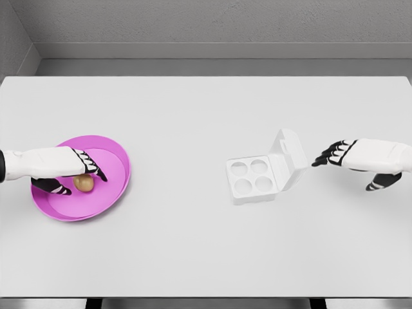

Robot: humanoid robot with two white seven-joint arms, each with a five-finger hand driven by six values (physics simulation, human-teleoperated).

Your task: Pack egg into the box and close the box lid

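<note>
A brown egg (84,184) lies in a pink plate (112,154) at the table's left. My left hand (84,179) hovers right over the egg, fingers (90,165) spread above it and thumb to its left; the hand is not closed on it. A white egg box (256,178) with four empty round cups sits right of the middle, its lid (291,158) standing open and tilted to the right. My right hand (342,175) is open just right of the lid, fingertips (320,161) pointing at it without touching.
A white table (193,116) carries everything, with a wide bare stretch between the plate and the box. A grey wall runs behind its far edge.
</note>
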